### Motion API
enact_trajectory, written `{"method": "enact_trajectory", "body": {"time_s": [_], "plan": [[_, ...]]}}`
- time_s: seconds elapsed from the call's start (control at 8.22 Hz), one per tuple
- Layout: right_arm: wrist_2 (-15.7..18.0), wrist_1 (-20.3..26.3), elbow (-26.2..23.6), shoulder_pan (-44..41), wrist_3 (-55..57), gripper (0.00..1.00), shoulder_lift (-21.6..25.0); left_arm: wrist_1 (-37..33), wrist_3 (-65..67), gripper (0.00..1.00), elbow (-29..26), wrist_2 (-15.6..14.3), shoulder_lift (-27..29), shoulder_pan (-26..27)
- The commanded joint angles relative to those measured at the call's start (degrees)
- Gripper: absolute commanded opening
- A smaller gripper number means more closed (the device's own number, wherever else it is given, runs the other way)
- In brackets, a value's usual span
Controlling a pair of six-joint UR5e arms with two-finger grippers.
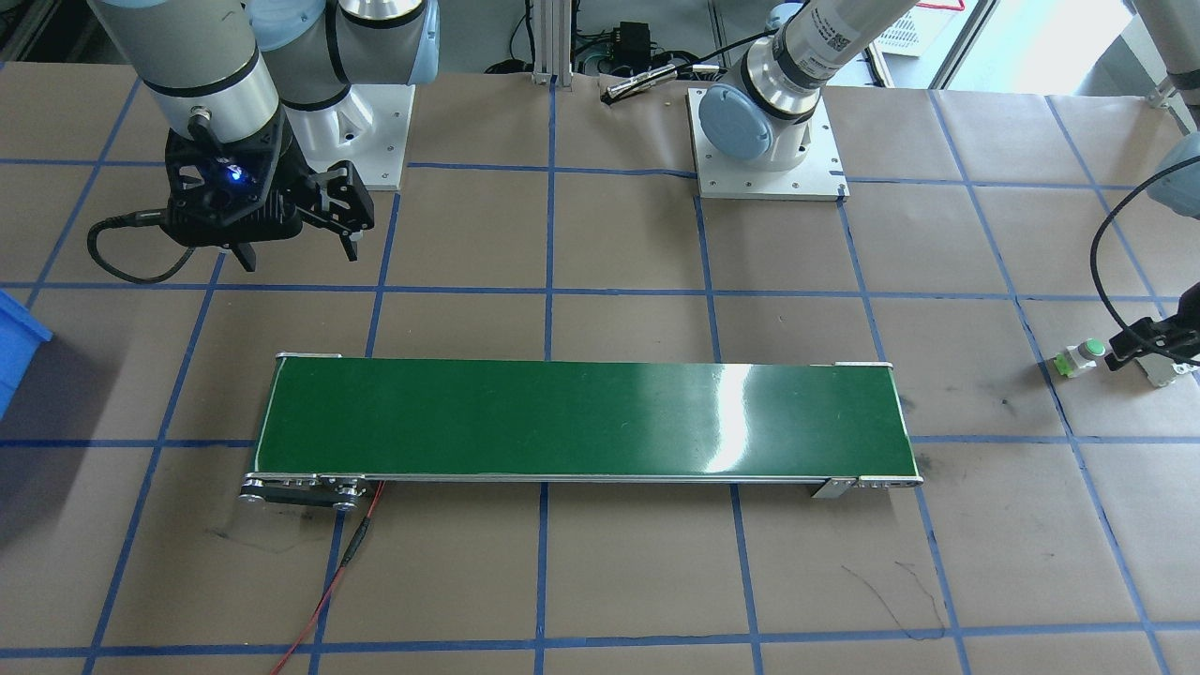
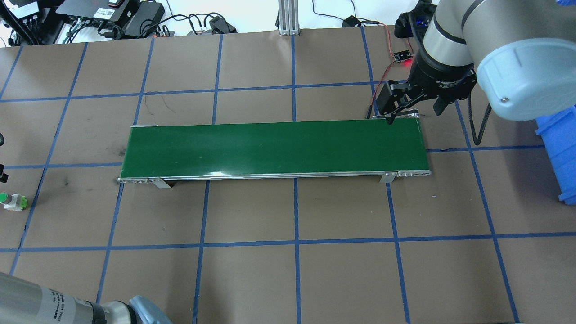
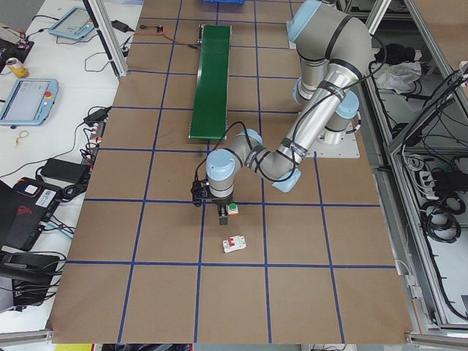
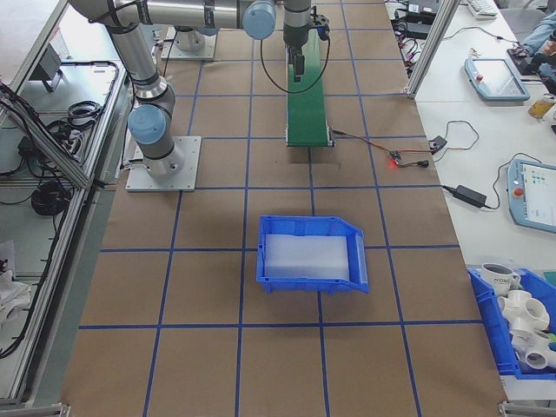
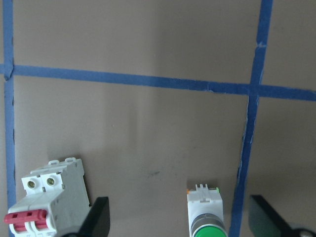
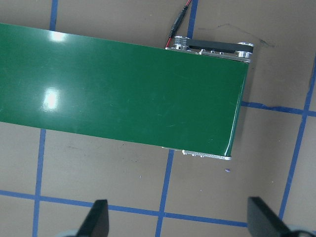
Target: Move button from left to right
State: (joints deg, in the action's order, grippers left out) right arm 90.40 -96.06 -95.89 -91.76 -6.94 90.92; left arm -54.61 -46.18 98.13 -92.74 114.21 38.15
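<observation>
Stretching across the brown papered table with blue tape grid (image 2: 288,279), the long green conveyor belt (image 2: 274,148) lay bare. Over its right end hung the right gripper (image 6: 177,219), fingers spread wide and empty. Far off on the robot's left, the left gripper (image 5: 180,222) hovered with fingers wide apart, bracketing the small white-bodied push-button with round green cap (image 5: 206,213), not yet touching it. A grey-white circuit breaker with red tab (image 5: 47,197) lay just beside. The button looked light, rigid and hard plastic, likely slick on its cap; its flat blocky body seemed the surer hold. No writing on it could be read.
</observation>
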Motion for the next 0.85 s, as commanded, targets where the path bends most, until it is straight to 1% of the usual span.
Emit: {"method": "enact_trajectory", "body": {"time_s": [0.0,0.12,0.24,0.73], "plan": [[-0.1,0.0,0.0,0.0,0.0,1.0,0.0,-0.6,5.5,1.0,2.1,-0.3,0.4,0.0],[-0.1,0.0,0.0,0.0,0.0,1.0,0.0,0.0,7.2,1.0,3.8,-0.3,0.4,0.0],[-0.1,0.0,0.0,0.0,0.0,1.0,0.0,0.1,7.5,1.0,4.4,-0.1,0.5,0.0],[-0.1,0.0,0.0,0.0,0.0,1.0,0.0,0.1,6.5,1.0,4.5,-1.0,3.4,0.0]]}}
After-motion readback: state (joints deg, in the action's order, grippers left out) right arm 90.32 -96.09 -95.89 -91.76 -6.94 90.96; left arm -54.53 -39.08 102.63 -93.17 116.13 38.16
